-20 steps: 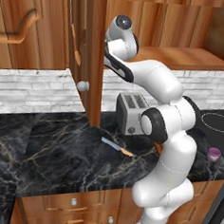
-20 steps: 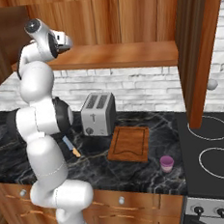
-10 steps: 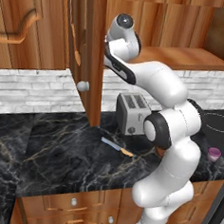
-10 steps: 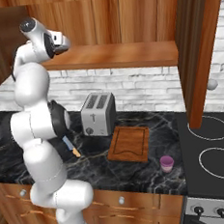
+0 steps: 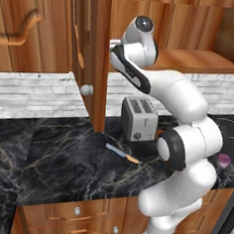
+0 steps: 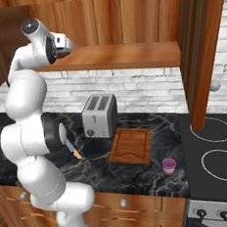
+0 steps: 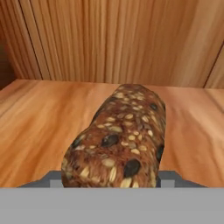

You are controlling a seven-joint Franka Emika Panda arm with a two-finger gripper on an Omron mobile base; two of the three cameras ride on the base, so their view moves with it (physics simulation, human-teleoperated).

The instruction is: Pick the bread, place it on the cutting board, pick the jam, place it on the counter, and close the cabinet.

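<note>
The seeded bread (image 7: 118, 140) is held in the gripper above the cabinet shelf (image 7: 39, 113), its long axis running away along the reach, the near end between the jaws, which look clenched on the loaf.

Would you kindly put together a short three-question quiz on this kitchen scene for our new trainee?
1. True or false: the cutting board already has the bread on it.
2. Which item stands nearest the stove? A) toaster B) jam C) knife
3. Fill in: the bread is held above the wooden ____ of the cabinet.

Key: 1. False, the board is bare. 2. B. 3. shelf.
</note>
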